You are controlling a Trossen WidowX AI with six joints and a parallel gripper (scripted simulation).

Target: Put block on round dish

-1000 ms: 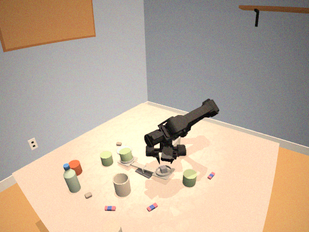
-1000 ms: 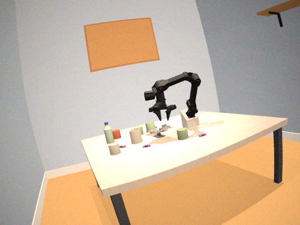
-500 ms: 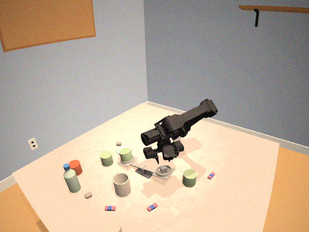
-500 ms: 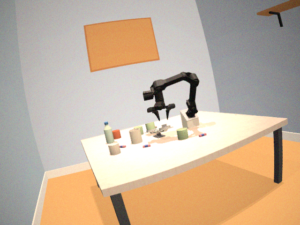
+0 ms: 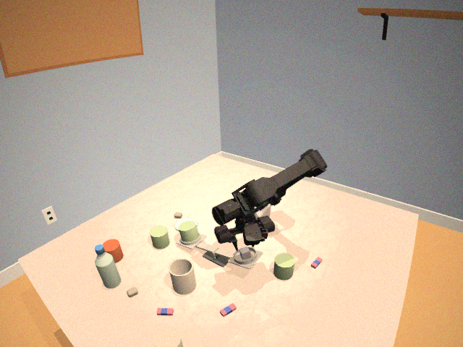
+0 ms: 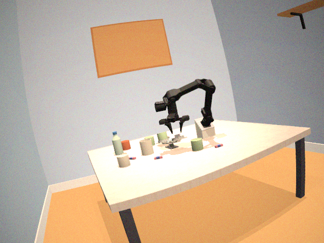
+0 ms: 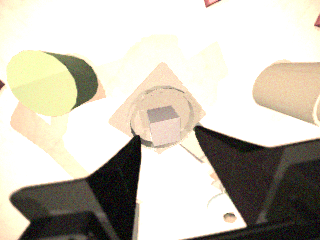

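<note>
The balance (image 5: 215, 258) (image 6: 171, 147) has a pan at each end. A grey block (image 5: 244, 253) (image 7: 164, 126) sits uncovered inside the ringed pan on its right in the top view. A green cup (image 5: 189, 232) (image 6: 162, 136) stands on the other pan. The pale round dish (image 5: 179, 223) shows just behind that cup, partly hidden by it. Another green cup (image 5: 283, 266) (image 6: 196, 144) (image 7: 42, 82) stands on the table beside the block's pan. My gripper (image 5: 245, 246) (image 6: 176, 132) (image 7: 167, 134) is open and empty, pointing down above the block, with fingertips on either side of it in the wrist view.
A third green cup (image 5: 160, 238) stands left of the dish. A beige cup (image 5: 183, 277) (image 6: 147, 147) (image 7: 290, 91) stands in front of the balance. A bottle (image 5: 108, 270) (image 6: 117, 145), a red cup (image 5: 113, 251) (image 6: 126, 145) and another beige cup (image 6: 123, 160) stand farther out, with small striped blocks around.
</note>
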